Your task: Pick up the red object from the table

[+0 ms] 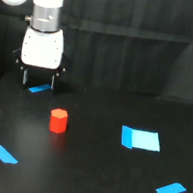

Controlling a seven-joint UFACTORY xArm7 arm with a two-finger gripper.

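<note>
Gripper hangs with fingers spread near the counter's far edge on the exterior view's left. Red object stands upright nearer the camera, apart from it, bare black surface around.

The gripper hangs open above the black table, apart from the upright red object; 4 blue tape pieces lie around.

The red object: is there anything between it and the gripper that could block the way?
Nothing visible blocks the way. The gripper hangs up and to the exterior view's left of the red object. Between them lies only bare black table; a flat blue tape piece lies under the gripper.
</note>
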